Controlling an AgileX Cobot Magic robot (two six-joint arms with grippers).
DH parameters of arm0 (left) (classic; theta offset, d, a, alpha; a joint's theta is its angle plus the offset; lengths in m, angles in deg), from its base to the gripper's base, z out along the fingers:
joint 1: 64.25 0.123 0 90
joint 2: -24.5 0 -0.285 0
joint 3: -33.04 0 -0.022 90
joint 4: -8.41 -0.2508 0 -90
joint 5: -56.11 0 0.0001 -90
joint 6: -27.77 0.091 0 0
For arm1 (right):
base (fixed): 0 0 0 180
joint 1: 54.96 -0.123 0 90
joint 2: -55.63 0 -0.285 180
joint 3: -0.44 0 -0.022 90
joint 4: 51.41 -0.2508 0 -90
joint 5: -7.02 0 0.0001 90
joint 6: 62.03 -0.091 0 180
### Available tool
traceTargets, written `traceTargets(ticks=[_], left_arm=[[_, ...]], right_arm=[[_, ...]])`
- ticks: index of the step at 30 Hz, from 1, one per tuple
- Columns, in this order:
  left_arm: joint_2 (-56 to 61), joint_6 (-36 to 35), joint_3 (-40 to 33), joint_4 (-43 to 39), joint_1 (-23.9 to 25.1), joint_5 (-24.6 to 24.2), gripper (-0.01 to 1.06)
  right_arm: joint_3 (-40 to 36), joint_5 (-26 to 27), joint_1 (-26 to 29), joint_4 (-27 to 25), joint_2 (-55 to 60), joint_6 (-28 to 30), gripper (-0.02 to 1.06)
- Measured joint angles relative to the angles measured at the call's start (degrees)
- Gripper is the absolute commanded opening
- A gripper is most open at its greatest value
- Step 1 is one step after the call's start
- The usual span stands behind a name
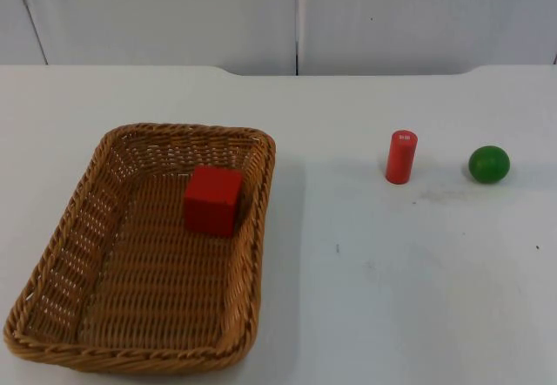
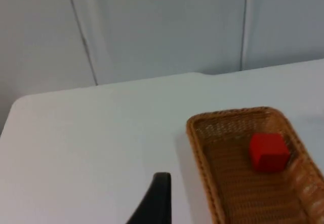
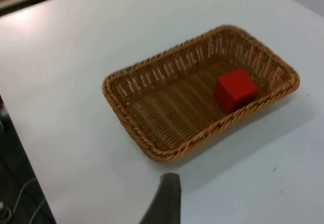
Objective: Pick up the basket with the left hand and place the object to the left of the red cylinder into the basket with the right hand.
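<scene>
Wicker basket [image 1: 139, 254] rests on the worktop [image 1: 392, 298], red cube [image 1: 212, 199] already inside, left of the red cylinder [image 1: 401, 156]. Both end effectors are raised, basket ahead of each; finger state: cannot tell. Left arm nearer the basket.

One basket [image 1: 61, 254], one red cube [image 1: 212, 199], one red cylinder [image 1: 401, 156], one green ball [image 1: 488, 164].

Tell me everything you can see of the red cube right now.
The red cube is a plain, matte, solid-coloured block with crisp edges, looking like painted wood or plastic. It sits flat on the woven floor of the wicker basket, in the far right corner close to the walls. Nothing grips it, and the basket rests on the table.
</scene>
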Motion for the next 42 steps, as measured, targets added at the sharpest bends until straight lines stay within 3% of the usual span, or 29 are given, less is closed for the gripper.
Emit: traceTargets(ticks=[5,27,32,42], left_arm=[[2.2,-5.5,-4.8,-5.5,0.0,-1.3,0.87],[2.2,-6.8,-5.3,-10.0,0.0,-3.9,0.87],[2.2,-6.8,-5.3,-10.1,0.0,-3.9,0.87],[2.2,-6.8,-5.3,-8.7,0.0,-4.1,0.87]], right_arm=[[-0.8,-5.1,0.0,0.0,-10.3,-0.7,0.76],[-1.0,-27.5,0.0,4.4,-29.7,-5.6,0.76],[-1.9,-30.5,0.0,4.4,-31.5,-6.2,0.76],[-5.3,-30.8,0.0,4.4,-34.5,-6.2,0.76]])
